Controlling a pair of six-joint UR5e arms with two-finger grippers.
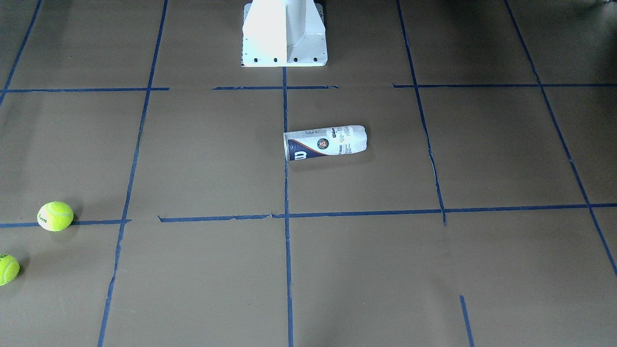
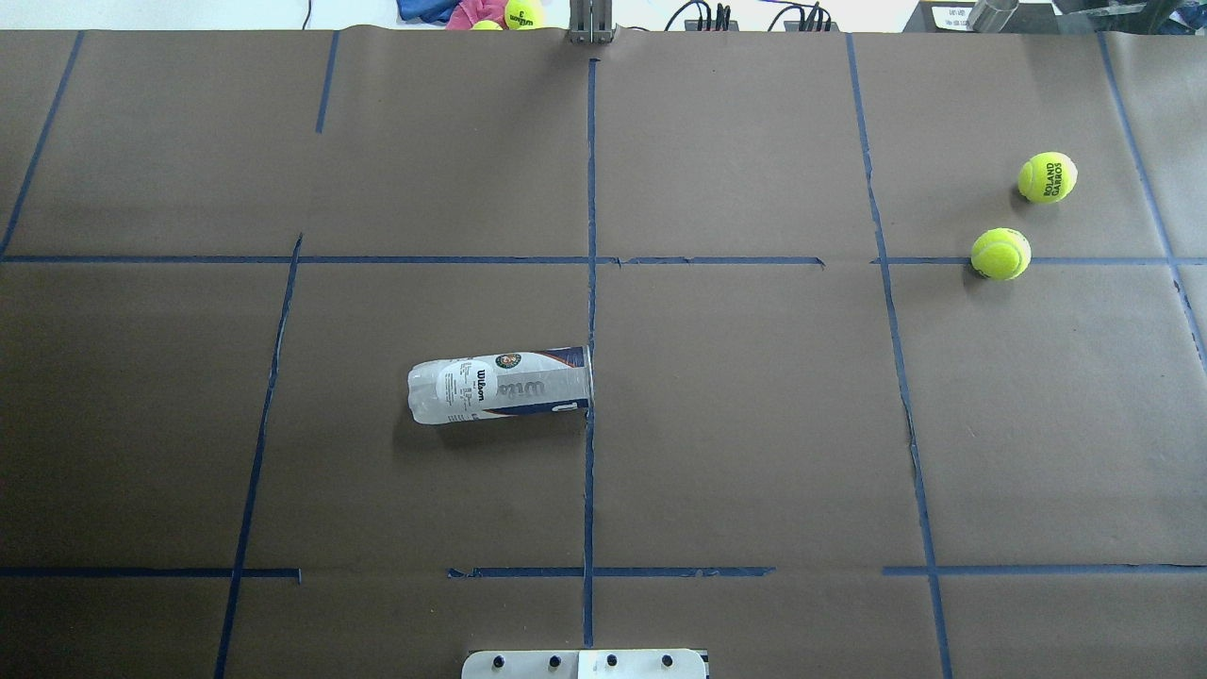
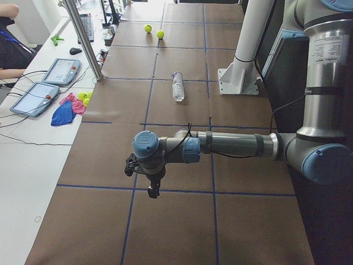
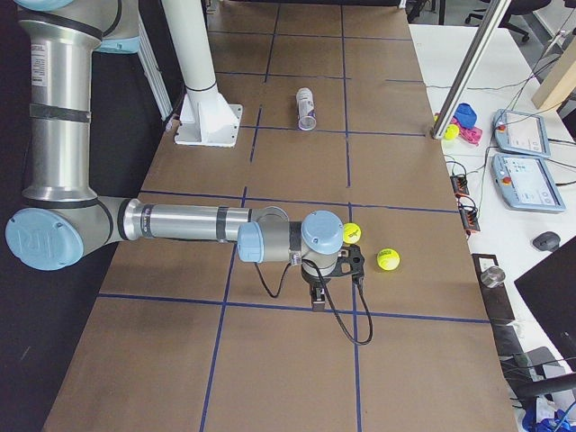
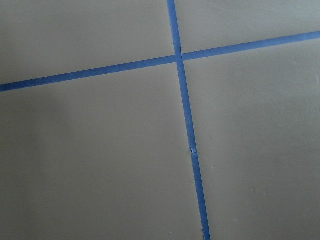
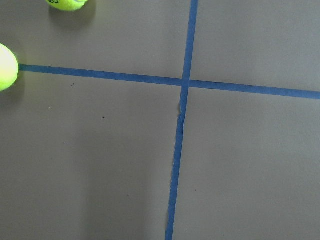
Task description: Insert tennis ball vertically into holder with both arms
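Right now holder point(image 2: 500, 385) is lying on its side mid-table, tennis balls point(image 2: 1000, 254) sitting well apart toward robot's right; left gripper point(image 3: 150, 187) and right gripper point(image 4: 318, 295) are hovering, can't tell if parted, needing to stand holder upright first

The holder point(image 1: 325, 142) lies on its side near the middle of the brown table point(image 1: 385, 274), a little below the white pedestal base point(image 1: 284, 33). Its end with the navy label and the white "W" touches a vertical line of blue tape point(image 1: 288, 260); the other end points to the view's right. Far to the left, one tennis ball point(image 1: 55, 216) rests on a horizontal tape line. A second ball point(image 1: 7, 270) lies just below it, partly cut off by the picture's edge. Both are well apart from the holder.
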